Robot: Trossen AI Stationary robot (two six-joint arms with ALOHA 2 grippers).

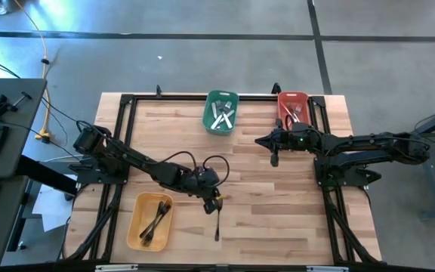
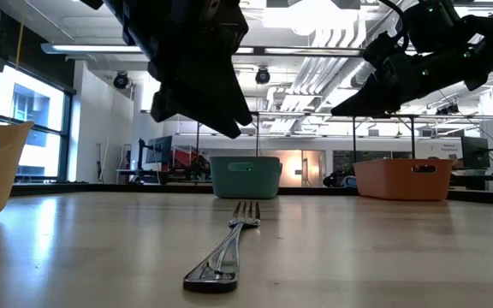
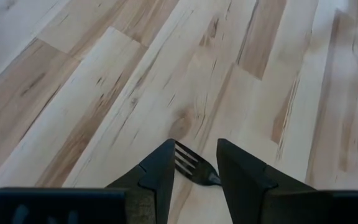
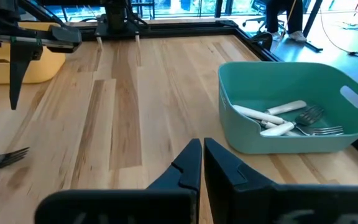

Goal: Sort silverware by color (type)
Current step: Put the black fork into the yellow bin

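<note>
One black fork (image 1: 217, 224) lies flat on the bare wood near the table's near edge; in the low view the fork (image 2: 226, 248) points its tines away from the camera. My left gripper (image 1: 212, 202) hangs above its tine end, open, and in the left wrist view the tines (image 3: 187, 160) show between the two fingers of my left gripper (image 3: 196, 171), untouched. My right gripper (image 1: 274, 157) is shut and empty, raised over the table between the green and red bins; the right wrist view shows my right gripper (image 4: 202, 165) beside the green bin.
A yellow bin (image 1: 136, 227) near the near-left corner holds black forks. The green bin (image 1: 220, 97) at the far edge holds white-handled forks (image 4: 272, 118). The red bin (image 1: 293, 97) at the far right holds red-handled forks. Bare wood lies across the table's middle.
</note>
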